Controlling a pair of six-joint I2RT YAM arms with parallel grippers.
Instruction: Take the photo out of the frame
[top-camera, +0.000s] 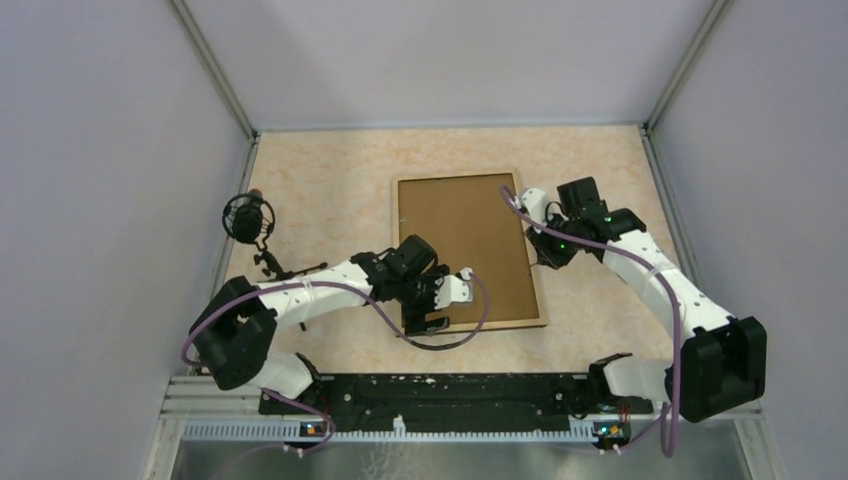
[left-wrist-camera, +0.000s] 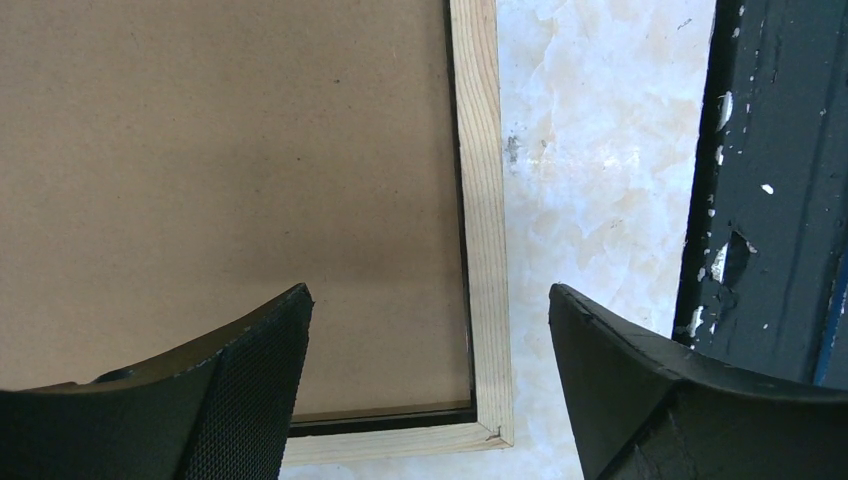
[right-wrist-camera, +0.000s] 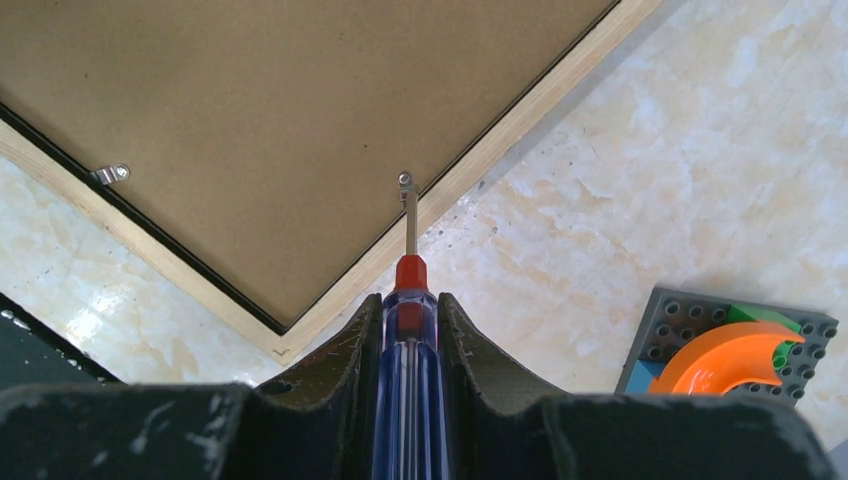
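One wrist view alone shows the right gripper (right-wrist-camera: 408, 303) clamping a screwdriver (right-wrist-camera: 405, 390).

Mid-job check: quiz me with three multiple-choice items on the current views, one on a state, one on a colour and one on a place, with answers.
1. How is the left gripper?
A) shut on the frame
B) shut on the screwdriver
C) open, holding nothing

2. What colour is the screwdriver's handle?
A) yellow
B) blue with a red collar
C) green

3. Where is the screwdriver's tip?
A) touching the left gripper
B) over the frame's brown back, just inside its wooden rim
C) outside the frame, on the tabletop

Answers:
1 C: its fingers stand apart above the frame's corner with nothing between them.
2 B: the handle shows clamped in the right gripper.
3 B: the right wrist view shows the tip just inside the rim.
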